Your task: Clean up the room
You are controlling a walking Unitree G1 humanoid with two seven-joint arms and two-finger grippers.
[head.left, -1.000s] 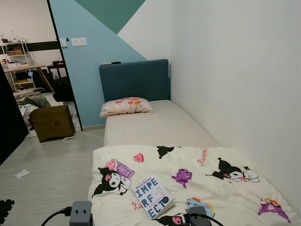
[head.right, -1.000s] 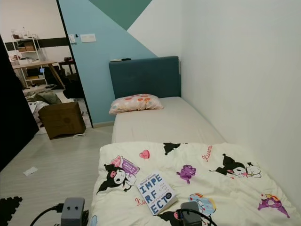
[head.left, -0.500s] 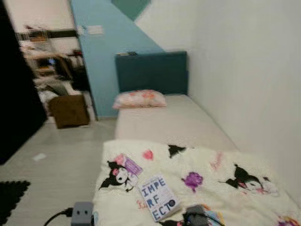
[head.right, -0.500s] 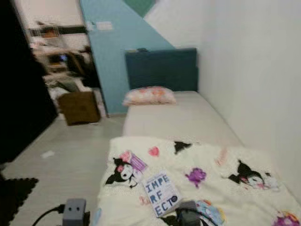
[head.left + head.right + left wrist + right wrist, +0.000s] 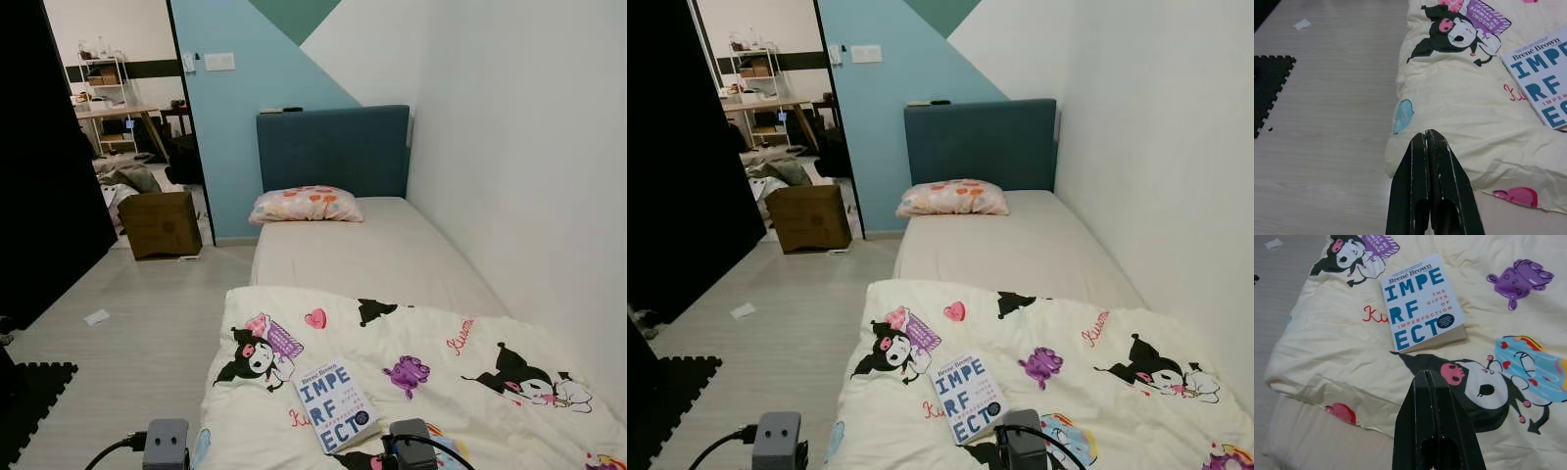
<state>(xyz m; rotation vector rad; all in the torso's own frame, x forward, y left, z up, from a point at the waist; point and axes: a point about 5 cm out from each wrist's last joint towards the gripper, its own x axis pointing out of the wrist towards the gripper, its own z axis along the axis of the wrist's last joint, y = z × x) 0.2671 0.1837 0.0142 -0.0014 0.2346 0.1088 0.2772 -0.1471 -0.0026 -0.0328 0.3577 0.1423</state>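
A white book (image 5: 336,403) with big blue letters lies face up on a cream blanket (image 5: 441,343) printed with cartoon figures, at the near end of the bed. My right gripper (image 5: 1427,377) is shut and hangs above the blanket just short of the book (image 5: 1421,301). The left gripper (image 5: 1430,137) is shut too, over the blanket's edge (image 5: 1449,98) where it drops toward the wooden floor (image 5: 1327,98). A floral pillow (image 5: 305,205) rests by the blue headboard (image 5: 333,150) on the bare mattress (image 5: 372,255).
The white wall (image 5: 529,176) runs along the bed's right side. Left of the bed is open floor with a paper scrap (image 5: 97,317) and a black foam mat (image 5: 34,392). A cardboard box (image 5: 161,223) stands in the doorway, and a dark panel (image 5: 49,196) is at far left.
The whole picture has shifted right and sharpened after a blur, so the camera has turned left. The book, blanket and pillow lie as before.
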